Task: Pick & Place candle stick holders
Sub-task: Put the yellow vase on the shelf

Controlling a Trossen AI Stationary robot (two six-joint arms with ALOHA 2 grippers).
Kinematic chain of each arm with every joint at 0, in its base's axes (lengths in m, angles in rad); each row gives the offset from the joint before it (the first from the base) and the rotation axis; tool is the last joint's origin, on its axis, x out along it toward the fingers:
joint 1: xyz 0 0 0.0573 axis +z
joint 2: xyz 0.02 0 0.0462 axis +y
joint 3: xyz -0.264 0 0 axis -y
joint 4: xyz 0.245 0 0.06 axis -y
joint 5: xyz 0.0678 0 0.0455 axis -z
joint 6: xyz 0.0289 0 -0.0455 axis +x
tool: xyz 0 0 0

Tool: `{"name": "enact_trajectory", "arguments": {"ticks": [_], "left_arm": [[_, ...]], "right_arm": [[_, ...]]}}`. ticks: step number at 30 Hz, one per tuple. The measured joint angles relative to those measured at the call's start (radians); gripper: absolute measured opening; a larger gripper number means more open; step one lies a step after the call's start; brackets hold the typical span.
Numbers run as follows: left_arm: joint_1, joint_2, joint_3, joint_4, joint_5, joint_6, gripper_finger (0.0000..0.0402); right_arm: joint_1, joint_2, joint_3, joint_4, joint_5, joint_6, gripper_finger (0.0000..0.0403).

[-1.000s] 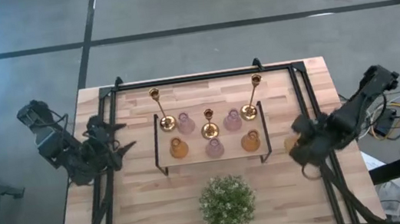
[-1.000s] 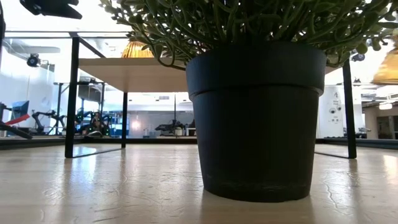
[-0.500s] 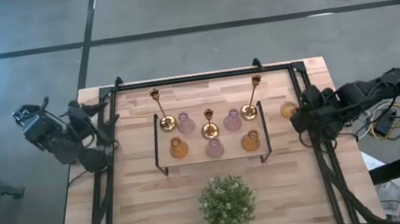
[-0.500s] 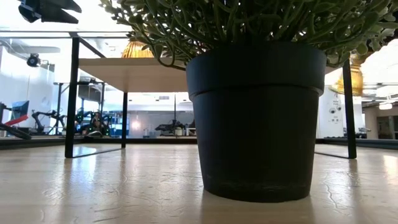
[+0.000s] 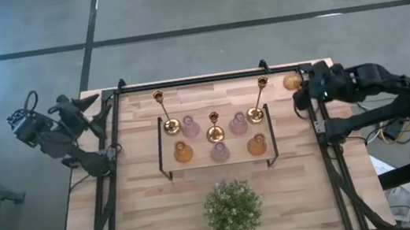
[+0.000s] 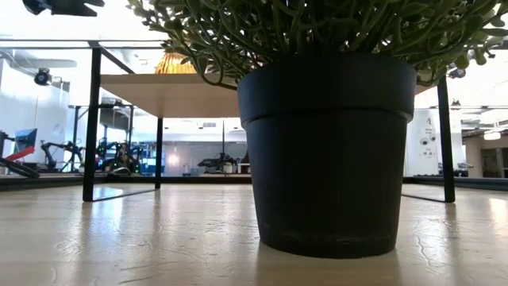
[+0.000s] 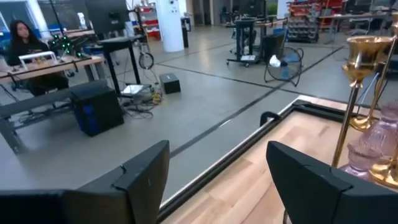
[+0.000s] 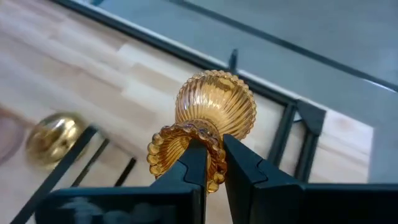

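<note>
A small black shelf (image 5: 273, 134) in the middle of the table carries the candle stick holders: three brass sticks (image 5: 215, 132), three pink-lilac glass ones (image 5: 190, 126) and two amber glass ones (image 5: 183, 151). They stand on their bases. My right gripper (image 5: 303, 92) hovers by the table's far right corner, shut on another amber holder (image 5: 291, 81). My left gripper (image 5: 83, 107) stands open off the table's far left corner with nothing between its fingers (image 7: 146, 180). Several brass sticks show to its side. My right gripper pinches the amber holder's scalloped rim (image 8: 177, 144) between its two fingers (image 8: 194, 163). The ribbed bulb (image 8: 216, 104) points away from the gripper, beyond the fingertips. The holder is lifted clear of the table and tilted. The fingers slant down from the table's right side.
A bushy green plant (image 5: 233, 206) in a black pot (image 6: 327, 151) stands near the table's front edge and fills the low view. Black frame rails (image 5: 109, 183) run along both table sides and the far edge. A person (image 7: 25, 37) sits at a desk far off.
My right gripper has carried the amber holder from beside the shelf's right end toward the table's far edge and upward, turning as it went. My left gripper has drawn back toward the far left corner and risen a little.
</note>
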Motion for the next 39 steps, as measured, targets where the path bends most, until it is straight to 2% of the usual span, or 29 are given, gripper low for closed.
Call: {"name": "enact_trajectory", "arguments": {"ticks": [8,13,19,29,32,35,39], "left_arm": [[0.004,0.051,0.001,0.133,0.009,0.117,0.0265],[0.014,0.071,0.007,0.153,0.004,0.137,0.0265],[0.048,0.067,0.024,0.153,0.001,0.143,0.0265],[0.238,0.084,0.047,0.157,0.031,0.181,0.0265],[0.315,0.103,0.047,0.19,0.111,0.202,0.0265],[0.396,0.14,0.047,0.251,0.155,0.295,0.0265],[0.521,0.183,0.047,0.391,0.277,0.423,0.0265]], "right_arm": [[-0.282,0.097,0.016,0.246,-0.191,-0.311,0.0021],[-0.441,0.164,0.048,0.257,-0.215,-0.419,0.0021],[-0.581,0.232,0.078,0.38,-0.382,-0.514,0.0021],[-0.696,0.412,0.191,0.391,-0.397,-0.59,0.0021],[-0.701,0.468,0.238,0.39,-0.399,-0.617,0.0021],[-0.708,0.52,0.296,0.388,-0.4,-0.651,0.0021],[-0.713,0.581,0.379,0.387,-0.401,-0.679,0.0021]]}}
